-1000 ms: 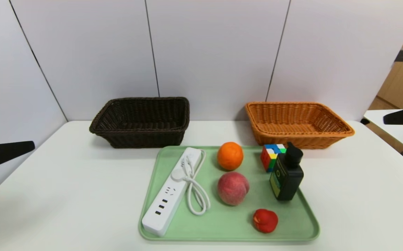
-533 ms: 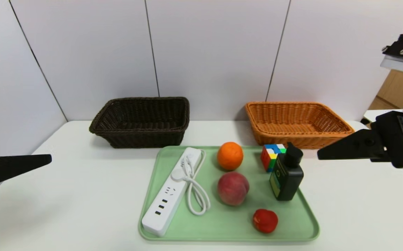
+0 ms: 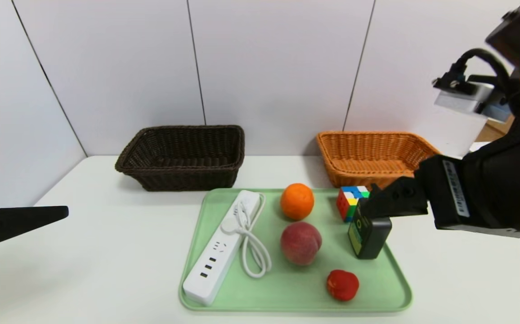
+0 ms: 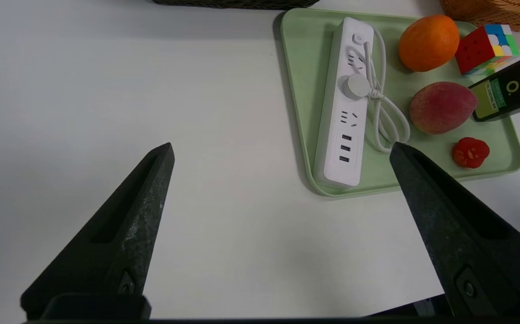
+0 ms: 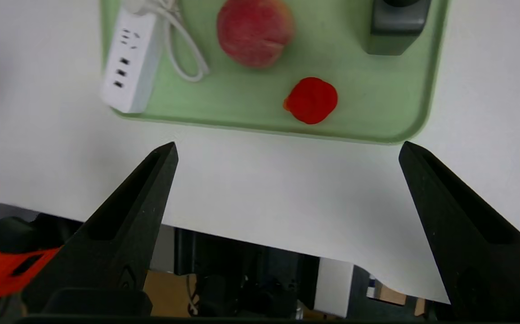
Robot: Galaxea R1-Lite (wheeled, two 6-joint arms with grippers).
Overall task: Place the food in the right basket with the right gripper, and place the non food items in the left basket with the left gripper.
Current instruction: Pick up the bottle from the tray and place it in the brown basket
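A green tray (image 3: 287,299) holds an orange (image 3: 297,201), a peach (image 3: 301,243), a small red fruit (image 3: 342,284), a white power strip (image 3: 221,245), a colour cube (image 3: 349,203) and a dark bottle (image 3: 369,236). The dark brown basket (image 3: 183,157) stands at the back left, the orange basket (image 3: 377,157) at the back right. My right gripper (image 3: 377,202) is open and empty, raised above the tray's right side; its wrist view shows the red fruit (image 5: 311,100) ahead of the gripper (image 5: 289,148). My left gripper (image 3: 57,212) is open and empty over the table left of the tray (image 4: 296,90).
The white table (image 3: 84,252) has bare room left and right of the tray. Its front edge (image 5: 242,238) shows in the right wrist view. Grey wall panels stand right behind the baskets.
My right arm has swung in from the far right, and its gripper now hangs over the bottle and the tray's right side. My left gripper edged slightly inward. The objects have not moved.
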